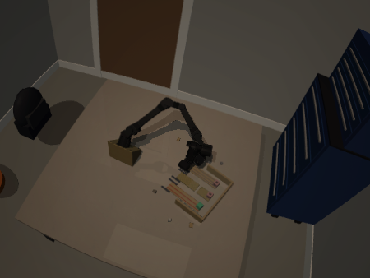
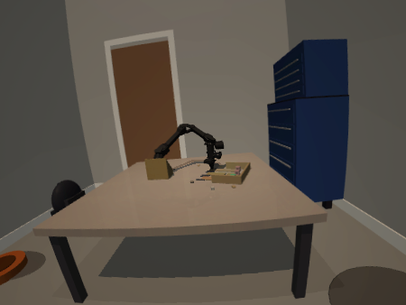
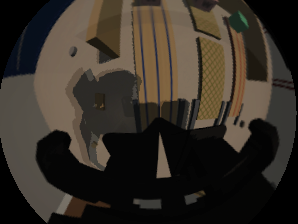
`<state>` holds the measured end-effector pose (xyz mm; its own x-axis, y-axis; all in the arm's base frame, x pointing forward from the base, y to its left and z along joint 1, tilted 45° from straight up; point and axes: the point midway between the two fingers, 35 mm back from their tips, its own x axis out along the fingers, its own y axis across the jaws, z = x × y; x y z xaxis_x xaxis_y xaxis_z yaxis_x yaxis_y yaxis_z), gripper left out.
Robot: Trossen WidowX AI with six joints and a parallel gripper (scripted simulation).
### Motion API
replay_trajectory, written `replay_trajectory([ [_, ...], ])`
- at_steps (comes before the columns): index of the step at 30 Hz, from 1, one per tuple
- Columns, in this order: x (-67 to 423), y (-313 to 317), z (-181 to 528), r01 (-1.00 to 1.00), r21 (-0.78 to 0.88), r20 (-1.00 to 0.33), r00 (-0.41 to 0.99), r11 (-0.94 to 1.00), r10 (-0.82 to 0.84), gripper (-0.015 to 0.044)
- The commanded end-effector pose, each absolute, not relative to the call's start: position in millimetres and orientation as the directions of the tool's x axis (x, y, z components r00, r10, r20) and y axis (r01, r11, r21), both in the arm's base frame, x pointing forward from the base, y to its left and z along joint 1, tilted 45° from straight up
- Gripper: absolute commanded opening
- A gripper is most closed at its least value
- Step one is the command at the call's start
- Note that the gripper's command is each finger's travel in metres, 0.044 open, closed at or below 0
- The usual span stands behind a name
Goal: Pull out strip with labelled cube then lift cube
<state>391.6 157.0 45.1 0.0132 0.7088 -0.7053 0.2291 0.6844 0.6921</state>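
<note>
End effector at the tray's near edge

The end effector [image 1: 183,165], fingers together on nothing, sits low at the 10 o'clock end of the tray [image 1: 224,193]; the green cube [image 1: 200,205] lies at the tray's 5 o'clock end on an orange-lined strip [image 1: 186,197], on the worktop [image 1: 82,193].

The arm [image 1: 156,113] is all black, made of long thin links with round joints. It stands on a tan block [image 1: 123,154]. Its tool [image 1: 186,165] is black too.
</note>
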Motion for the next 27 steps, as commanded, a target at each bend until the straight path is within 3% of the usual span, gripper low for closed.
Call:
replay_trajectory([
  [1,385.0,159.7,44.2,0.236,0.692,-0.704,0.011,0.683,0.71,0.0],
  [27,346.0,170.4,48.1,0.237,0.692,-0.704,0.009,0.682,0.71,0.0],
])
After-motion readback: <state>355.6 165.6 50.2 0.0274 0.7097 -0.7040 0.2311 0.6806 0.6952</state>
